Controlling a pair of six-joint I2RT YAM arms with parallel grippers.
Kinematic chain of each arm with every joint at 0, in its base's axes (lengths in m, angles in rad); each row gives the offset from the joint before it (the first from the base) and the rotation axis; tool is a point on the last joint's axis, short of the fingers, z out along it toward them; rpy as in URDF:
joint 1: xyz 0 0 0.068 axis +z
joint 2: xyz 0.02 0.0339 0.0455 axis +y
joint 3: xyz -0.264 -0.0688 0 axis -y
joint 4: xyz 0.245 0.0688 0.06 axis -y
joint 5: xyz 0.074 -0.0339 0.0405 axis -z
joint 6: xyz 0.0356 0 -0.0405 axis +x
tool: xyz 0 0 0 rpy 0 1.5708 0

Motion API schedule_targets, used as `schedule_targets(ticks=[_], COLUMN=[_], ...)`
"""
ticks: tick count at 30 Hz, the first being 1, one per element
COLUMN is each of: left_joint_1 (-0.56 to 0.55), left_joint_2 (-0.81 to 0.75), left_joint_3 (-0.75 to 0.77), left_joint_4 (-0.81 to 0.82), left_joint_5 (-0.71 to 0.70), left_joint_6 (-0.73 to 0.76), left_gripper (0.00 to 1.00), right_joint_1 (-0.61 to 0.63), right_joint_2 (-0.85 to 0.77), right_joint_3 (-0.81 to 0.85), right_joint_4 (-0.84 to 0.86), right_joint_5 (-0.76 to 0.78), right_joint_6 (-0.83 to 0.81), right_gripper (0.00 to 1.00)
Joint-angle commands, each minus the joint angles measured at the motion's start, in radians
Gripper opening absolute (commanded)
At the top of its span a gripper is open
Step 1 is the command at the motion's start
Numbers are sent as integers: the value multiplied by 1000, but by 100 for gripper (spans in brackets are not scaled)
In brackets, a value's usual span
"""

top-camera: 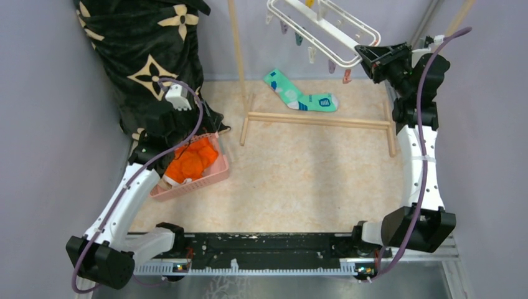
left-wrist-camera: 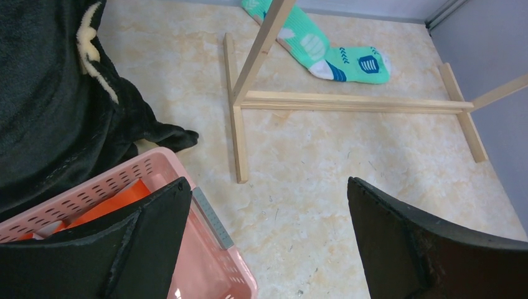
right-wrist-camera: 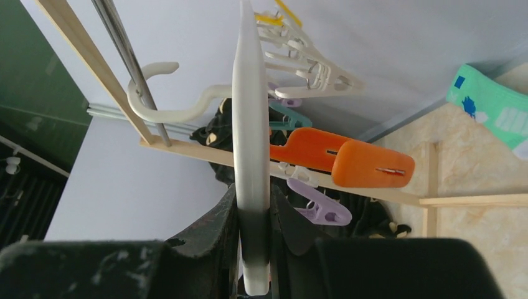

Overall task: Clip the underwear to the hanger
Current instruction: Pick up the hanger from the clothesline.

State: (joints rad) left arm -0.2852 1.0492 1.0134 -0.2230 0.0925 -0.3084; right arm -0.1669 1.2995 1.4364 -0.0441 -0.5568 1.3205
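Your right gripper (right-wrist-camera: 254,219) is pinched shut on the rim of the hanger (right-wrist-camera: 251,124), one finger on each side of the white frame. That grip probably serves to steady the frame, which hangs by its hook above the far right corner of the worktop, so that a peg can be worked without it swinging.

Your left gripper (left-wrist-camera: 266,187) stands spread as wide as it goes and holds nothing. It hovers beside the pink basket (top-camera: 215,177) near the left edge, seemingly ready to drop onto the cloth inside.

The underwear (top-camera: 194,159) lies bunched in that basket, well apart from the hanger, so the clipping has not begun.

You have one pair of underwear, one hanger, one basket and one teal sock (top-camera: 299,94) near the far edge. Of the pegs you can pick out an orange peg (right-wrist-camera: 348,163), a lilac peg (right-wrist-camera: 320,208) and a teal peg (right-wrist-camera: 289,117). The rest overlap, so I cannot give a full count.
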Motion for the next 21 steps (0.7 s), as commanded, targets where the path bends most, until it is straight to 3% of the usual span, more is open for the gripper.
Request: schedule_targets(ticks=[1, 5, 18, 21], left_joint_1=[8, 8, 8, 8], left_joint_2=[41, 70, 235, 271], left_joint_3=[46, 83, 252, 306], left_joint_4=[16, 20, 81, 98], left_joint_5=[36, 43, 114, 132], left_joint_6=[31, 52, 31, 28], left_gripper=[100, 100, 100, 100], right_joint_1=[-5, -4, -5, -4], right_joint_2=[17, 29, 61, 90], right_joint_3=[75, 74, 10, -22], right_joint_4=[89, 172, 542, 752], right_joint_5=[-46, -56, -93, -173], right_joint_6=[-98, -148, -282, -235], right_gripper=[11, 0, 0, 0])
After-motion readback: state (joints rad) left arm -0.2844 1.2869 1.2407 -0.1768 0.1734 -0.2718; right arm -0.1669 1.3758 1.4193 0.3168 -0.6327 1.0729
